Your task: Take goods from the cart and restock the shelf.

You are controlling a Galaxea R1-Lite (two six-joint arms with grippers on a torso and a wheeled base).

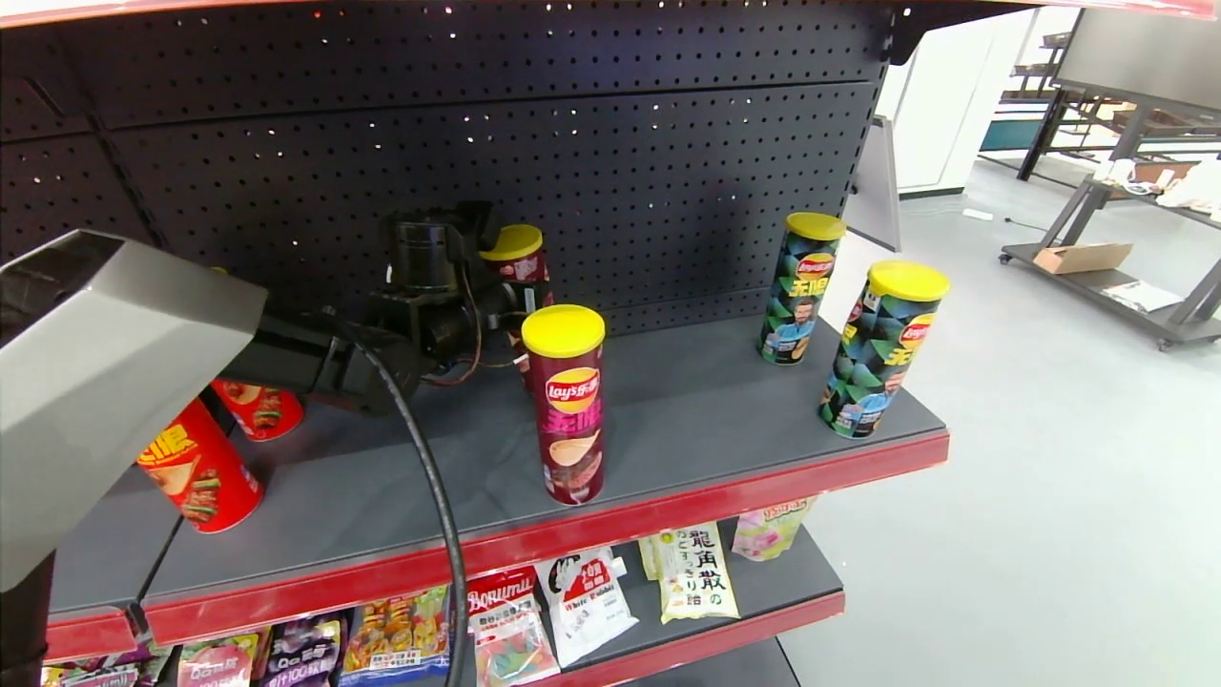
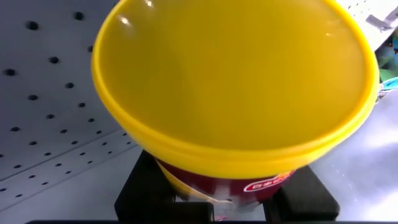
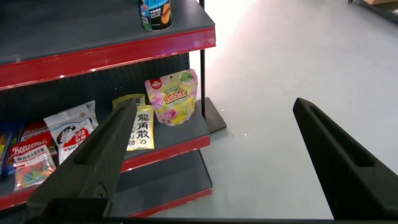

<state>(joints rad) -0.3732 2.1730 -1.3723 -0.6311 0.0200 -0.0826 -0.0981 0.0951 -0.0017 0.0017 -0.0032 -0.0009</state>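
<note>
Shelf (image 1: 725,401): grey deck with a red front edge, across the middle of the head frame. Black pegboard (image 1: 572,143) fills the upper frame behind it.

Left gripper (image 1: 506,315): centre-left, close to the pegboard. Its fingers (image 2: 140,196) are clenched on a maroon can (image 1: 520,258) with a yellow lid (image 2: 236,81). The can is upright at the back of the shelf; cannot tell if its base touches the deck.

Right gripper (image 3: 214,109): fingers released and wide apart, near the lower shelf (image 3: 168,146) and above grey floor (image 3: 280,56).

Second maroon can (image 1: 570,410): upright at the front edge, centre.

Two dark green cans (image 1: 882,348): upright, right of centre, one nearer the pegboard.

Two red cans (image 1: 200,468): lower left.

Snack bags (image 1: 582,601): in a row on the lower shelf, bottom of frame.
</note>
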